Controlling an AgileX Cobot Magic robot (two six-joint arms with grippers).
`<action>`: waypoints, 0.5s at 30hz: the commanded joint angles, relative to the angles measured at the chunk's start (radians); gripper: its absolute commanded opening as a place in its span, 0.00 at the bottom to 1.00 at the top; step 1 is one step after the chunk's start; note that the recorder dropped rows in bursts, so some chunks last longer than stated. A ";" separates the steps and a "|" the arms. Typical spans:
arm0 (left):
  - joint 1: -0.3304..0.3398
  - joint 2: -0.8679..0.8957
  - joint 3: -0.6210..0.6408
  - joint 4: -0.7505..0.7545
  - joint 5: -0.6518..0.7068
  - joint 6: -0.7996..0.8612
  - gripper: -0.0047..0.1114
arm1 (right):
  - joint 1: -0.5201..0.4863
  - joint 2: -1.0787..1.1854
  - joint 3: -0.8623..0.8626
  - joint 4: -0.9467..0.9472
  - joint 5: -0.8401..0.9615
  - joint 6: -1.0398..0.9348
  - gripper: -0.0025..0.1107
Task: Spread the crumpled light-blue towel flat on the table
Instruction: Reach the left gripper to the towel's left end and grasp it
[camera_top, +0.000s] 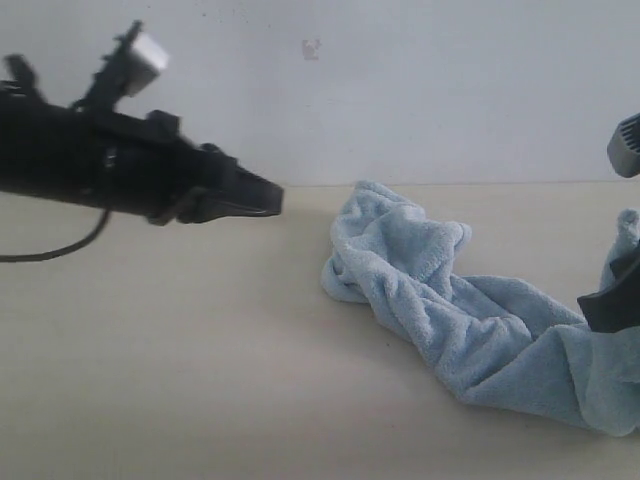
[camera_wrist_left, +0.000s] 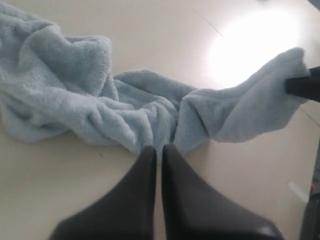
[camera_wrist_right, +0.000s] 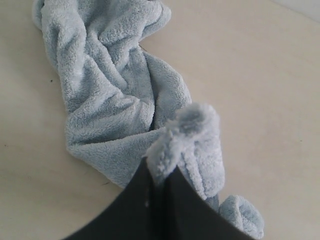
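Your right end effector (camera_wrist_right: 161, 170) gripped the light-blue towel (camera_top: 450, 300), your left end effector (camera_top: 265, 197) was closed and empty, and the towel lay crumpled on the bench (camera_top: 150, 380).

The exterior camera sits low, nearly level with the bench (camera_top: 180, 390), and looks across it to a pale wall (camera_top: 420, 90). The towel (camera_top: 470, 310) lies right of centre, cut off by the frame edge. The left wrist camera looks down past the left gripper (camera_wrist_left: 158, 148) onto that same towel from a little way up, and catches the right gripper (camera_wrist_left: 304, 86) at its edge. The right wrist camera is closest of all, peering along its own gripper straight onto the folds.
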 joint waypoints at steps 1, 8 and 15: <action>-0.069 0.227 -0.215 0.077 -0.014 0.016 0.08 | 0.003 -0.004 -0.001 -0.006 -0.001 -0.015 0.02; -0.150 0.455 -0.440 0.088 -0.003 0.024 0.47 | 0.003 -0.004 -0.001 -0.006 0.001 -0.021 0.02; -0.306 0.555 -0.584 0.285 -0.328 0.057 0.59 | 0.003 -0.004 -0.001 -0.006 0.001 -0.023 0.02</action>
